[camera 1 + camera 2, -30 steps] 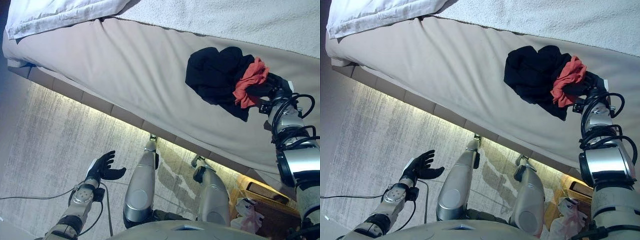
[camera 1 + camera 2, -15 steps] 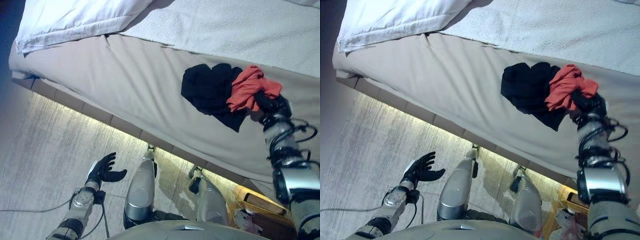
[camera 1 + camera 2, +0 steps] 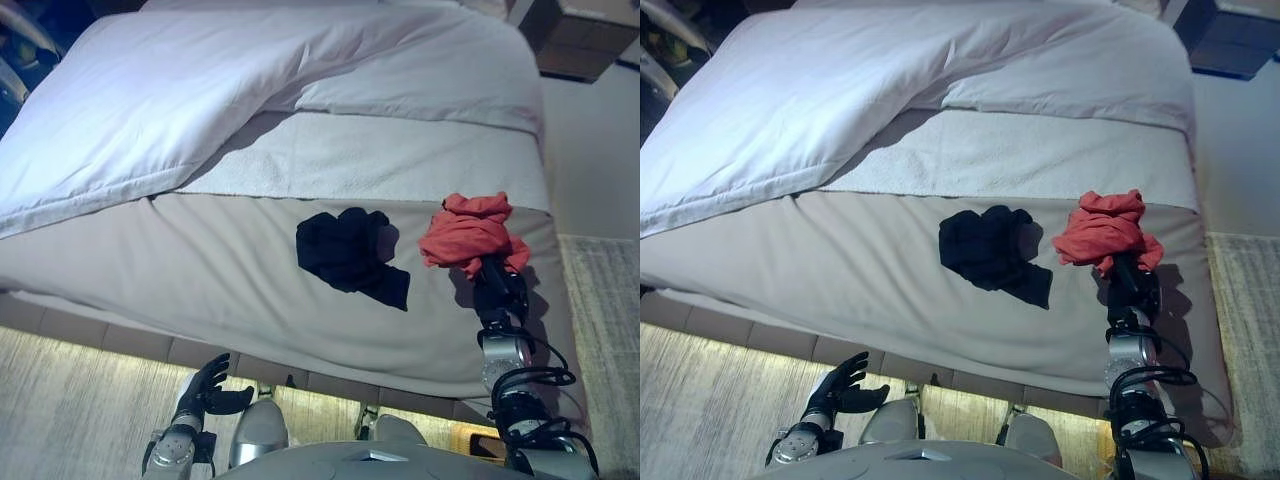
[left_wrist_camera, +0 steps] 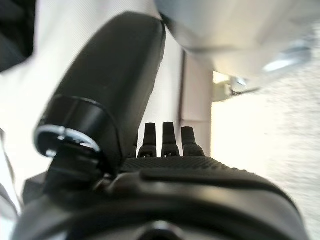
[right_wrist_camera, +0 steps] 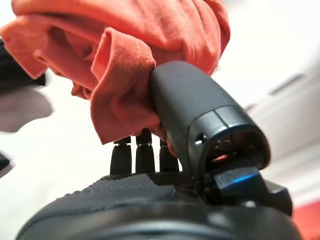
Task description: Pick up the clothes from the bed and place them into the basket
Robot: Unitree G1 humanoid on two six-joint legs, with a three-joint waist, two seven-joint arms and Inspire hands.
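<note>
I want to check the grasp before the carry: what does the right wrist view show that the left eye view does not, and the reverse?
Only the right wrist view shows the thumb pinching a fold of the red garment against the fingers. Of the two, only the left eye view shows the whole black garment lying on the bed, apart from the red one, and the idle left hand below it. Both show the right hand gripping the red garment.

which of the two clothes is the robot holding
The red garment, gripped in the right hand; the black garment lies untouched on the bed.
</note>
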